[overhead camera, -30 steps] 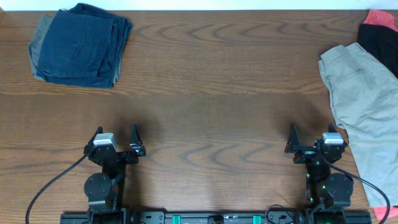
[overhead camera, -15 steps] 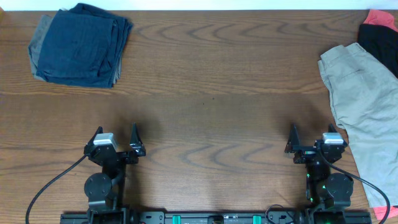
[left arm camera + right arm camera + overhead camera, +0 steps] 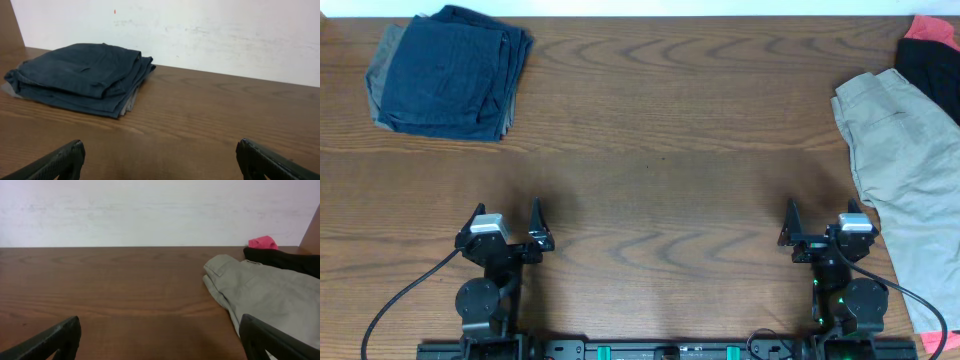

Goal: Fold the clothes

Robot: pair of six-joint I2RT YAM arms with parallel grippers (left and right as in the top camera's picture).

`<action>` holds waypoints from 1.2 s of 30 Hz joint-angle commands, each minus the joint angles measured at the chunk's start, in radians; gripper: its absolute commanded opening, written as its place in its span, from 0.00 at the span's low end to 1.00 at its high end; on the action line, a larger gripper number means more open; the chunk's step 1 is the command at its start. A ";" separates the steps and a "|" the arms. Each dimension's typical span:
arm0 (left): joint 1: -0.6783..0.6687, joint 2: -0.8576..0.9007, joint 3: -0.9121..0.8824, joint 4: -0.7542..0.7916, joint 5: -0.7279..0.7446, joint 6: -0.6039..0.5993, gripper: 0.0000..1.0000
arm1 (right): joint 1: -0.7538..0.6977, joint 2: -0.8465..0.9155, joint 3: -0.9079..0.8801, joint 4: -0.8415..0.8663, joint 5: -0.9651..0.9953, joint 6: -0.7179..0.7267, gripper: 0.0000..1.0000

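Observation:
The light khaki shorts [image 3: 905, 165] lie unfolded along the table's right edge, reaching from the far right corner toward the front. They also show at the right of the right wrist view [image 3: 265, 292]. My right gripper [image 3: 817, 228] is open and empty near the front edge, just left of the shorts. In its own view [image 3: 160, 335] its fingers stand wide apart. My left gripper [image 3: 507, 226] is open and empty at the front left, and its own view [image 3: 160, 159] shows wide-spread fingers.
A stack of dark navy folded garments [image 3: 450, 72] sits at the far left corner, also in the left wrist view [image 3: 80, 77]. A black and pink-red garment [image 3: 928, 55] lies at the far right corner beyond the shorts. A white wall bounds the far edge.

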 commanded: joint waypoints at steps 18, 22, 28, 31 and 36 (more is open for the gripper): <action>-0.003 -0.005 -0.016 -0.036 0.014 0.013 0.98 | 0.005 -0.003 -0.002 -0.003 0.003 -0.019 0.99; -0.003 -0.005 -0.016 -0.036 0.014 0.013 0.98 | 0.005 -0.003 -0.002 -0.003 0.003 -0.019 0.99; -0.003 -0.005 -0.016 -0.036 0.014 0.013 0.98 | 0.005 -0.003 -0.002 -0.003 0.003 -0.019 0.99; -0.003 -0.005 -0.016 -0.036 0.014 0.013 0.98 | 0.005 -0.003 -0.002 -0.003 0.003 -0.019 0.99; -0.003 -0.005 -0.016 -0.036 0.014 0.013 0.98 | 0.005 -0.003 -0.002 0.013 0.002 -0.013 0.99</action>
